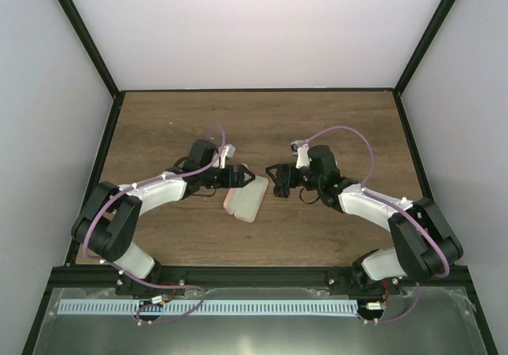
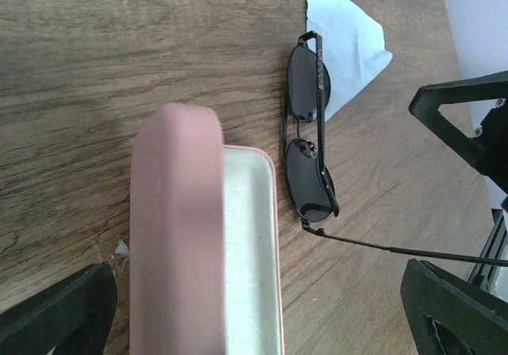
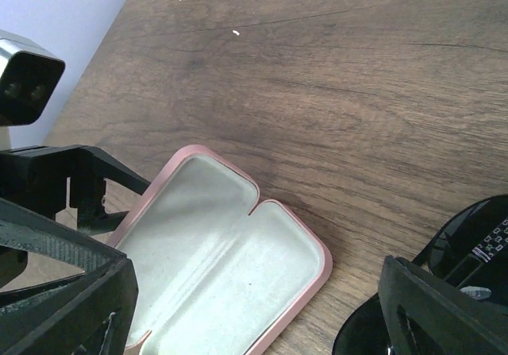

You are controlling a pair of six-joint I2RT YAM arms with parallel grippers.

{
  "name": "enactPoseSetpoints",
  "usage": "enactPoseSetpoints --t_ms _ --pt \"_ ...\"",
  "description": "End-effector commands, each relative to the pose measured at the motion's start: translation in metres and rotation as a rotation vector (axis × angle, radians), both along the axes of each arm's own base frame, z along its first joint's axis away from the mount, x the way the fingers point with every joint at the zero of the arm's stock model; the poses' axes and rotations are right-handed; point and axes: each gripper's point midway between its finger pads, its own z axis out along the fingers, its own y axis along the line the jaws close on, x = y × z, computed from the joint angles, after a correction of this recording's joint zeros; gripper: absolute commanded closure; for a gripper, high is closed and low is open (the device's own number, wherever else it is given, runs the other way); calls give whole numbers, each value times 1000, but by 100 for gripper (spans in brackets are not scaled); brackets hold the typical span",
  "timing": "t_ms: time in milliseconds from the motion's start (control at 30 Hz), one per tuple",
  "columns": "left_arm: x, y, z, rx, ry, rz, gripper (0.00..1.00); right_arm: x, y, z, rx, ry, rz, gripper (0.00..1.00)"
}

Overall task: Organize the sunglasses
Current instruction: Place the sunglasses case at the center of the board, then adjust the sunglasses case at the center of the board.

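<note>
Arms bend inward; left gripper (image 1: 238, 179) and right gripper (image 1: 275, 180) gape empty. Sunglasses (image 2: 308, 180) lie at open case's (image 2: 175, 236) three o'clock, overlapping cloth (image 2: 345, 37).

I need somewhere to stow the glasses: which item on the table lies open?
The pink case, its lid swung back and pale lining showing; the blue cloth is just a flat sheet partly under the sunglasses.
</note>
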Motion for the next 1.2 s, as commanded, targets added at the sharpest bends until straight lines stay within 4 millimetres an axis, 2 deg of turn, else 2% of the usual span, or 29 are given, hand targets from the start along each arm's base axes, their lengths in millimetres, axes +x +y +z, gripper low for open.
enactPoseSetpoints --t_ms 0,200,300,400,500,600,700,800,833,867,1000,1067,1167 --pt "5 -2 21 -20 -62 -8 0 0 0 6 -7 -27 -5 14" --pt "3 0 34 -31 -89 -3 0 0 -3 10 -6 -42 -21 14" --pt "9 14 48 23 -162 75 0 0 -7 15 -4 -59 -38 15" --pt "8 32 80 113 -312 197 0 -3 -12 27 6 -103 -56 15" --pt "-14 39 105 158 -408 263 0 -2 -21 38 0 -141 -96 15" --pt "-44 41 111 104 -413 266 0 -3 -28 46 -2 -164 -130 15" --pt "-75 45 102 54 -408 279 4 -3 -32 48 -1 -168 -147 16" --pt "-108 40 82 -38 -387 256 20 0 -38 47 -14 -162 -188 38" --pt "-117 39 65 -44 -365 243 23 1 -40 48 -19 -165 -201 44" --pt "-123 37 58 -53 -353 232 27 1 -42 49 -24 -166 -210 48" --pt "-148 19 44 -43 -371 178 30 1 -43 50 -22 -170 -213 60" --pt "-156 7 31 41 -384 153 31 1 -42 48 -25 -166 -213 64" --pt "-165 -14 20 150 -418 117 31 3 -44 46 -34 -159 -224 69"
